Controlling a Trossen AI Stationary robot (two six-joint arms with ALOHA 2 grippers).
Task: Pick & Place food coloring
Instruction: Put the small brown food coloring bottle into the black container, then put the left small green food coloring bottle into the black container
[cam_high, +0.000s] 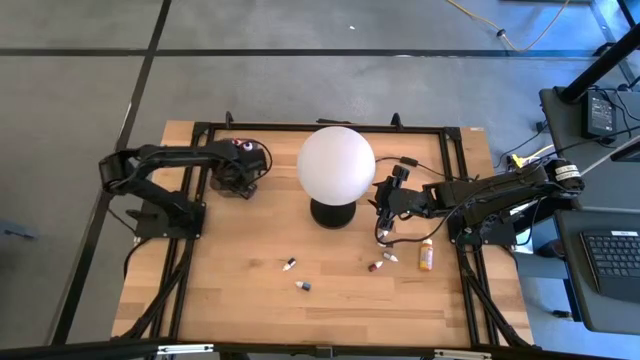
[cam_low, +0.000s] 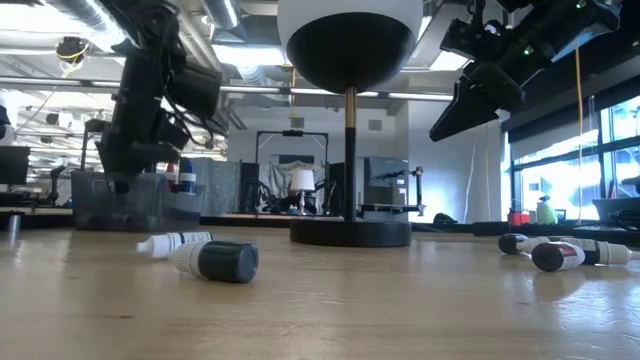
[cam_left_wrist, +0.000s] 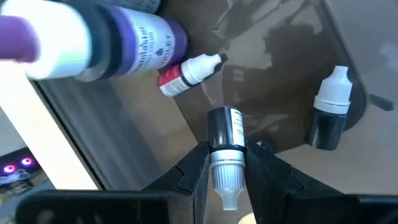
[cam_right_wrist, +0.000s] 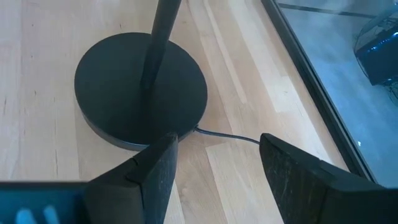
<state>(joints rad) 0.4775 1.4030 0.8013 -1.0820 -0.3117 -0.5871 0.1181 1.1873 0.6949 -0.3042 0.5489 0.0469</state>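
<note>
Bottle in the claw: your left gripper has its fingers clamped on a dark dropper bottle at the white cap end, cap pointing back toward the wrist and the dark body sticking out ahead.
Tray ahead of it: that bottle hangs over the dark grey tray; just past its body you see a red bottle lying on its side, and a dark bottle with a white cap lying on its side off to one side.
Purple bottle: a large blurred one sits nearest the lens; you cannot tell what it rests on.
Left arm: it reaches over the tray at the table's far left.
Loose bottles: on the wooden table lie two small ones mid-front, a few more to the right, and the orange bottle beside them.
Right gripper: your right gripper hangs spread and empty just beside the globe lamp, over its round base, well apart from every bottle.
</note>
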